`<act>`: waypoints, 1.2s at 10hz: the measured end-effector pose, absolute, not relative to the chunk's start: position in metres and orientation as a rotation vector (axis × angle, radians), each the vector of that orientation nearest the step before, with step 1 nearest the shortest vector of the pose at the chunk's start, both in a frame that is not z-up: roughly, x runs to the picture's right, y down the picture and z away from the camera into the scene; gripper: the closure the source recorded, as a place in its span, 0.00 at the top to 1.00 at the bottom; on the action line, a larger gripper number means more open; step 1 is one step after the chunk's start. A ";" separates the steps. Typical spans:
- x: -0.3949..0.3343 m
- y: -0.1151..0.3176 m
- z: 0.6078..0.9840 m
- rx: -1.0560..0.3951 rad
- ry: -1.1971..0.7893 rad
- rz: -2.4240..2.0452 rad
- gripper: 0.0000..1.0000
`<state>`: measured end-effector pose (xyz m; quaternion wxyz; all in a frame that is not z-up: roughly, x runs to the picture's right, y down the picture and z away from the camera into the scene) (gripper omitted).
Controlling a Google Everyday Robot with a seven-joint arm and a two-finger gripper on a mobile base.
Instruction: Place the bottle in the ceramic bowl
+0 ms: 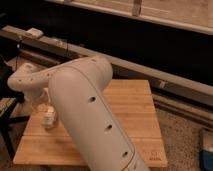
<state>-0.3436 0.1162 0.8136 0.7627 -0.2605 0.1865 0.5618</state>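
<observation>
The small white bottle (48, 118) lies on the left part of the wooden table (135, 107), its cap end toward the back. My gripper (43, 101) hangs from the white wrist just above and behind the bottle, close to it; whether it touches the bottle I cannot tell. My thick white arm (85, 115) crosses the middle of the view. The orange-red ceramic bowl is hidden behind the arm.
A long dark ledge (150, 65) runs behind the table, with a small white object (34, 32) on it at the far left. A black stand (7, 125) is by the table's left edge. A blue thing (207, 150) sits on the floor at the right.
</observation>
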 end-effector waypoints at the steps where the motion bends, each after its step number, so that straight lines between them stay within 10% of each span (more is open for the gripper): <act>1: -0.347 0.120 0.819 -0.562 0.407 1.213 0.65; 12: -0.338 0.136 0.881 -0.607 0.515 1.222 0.64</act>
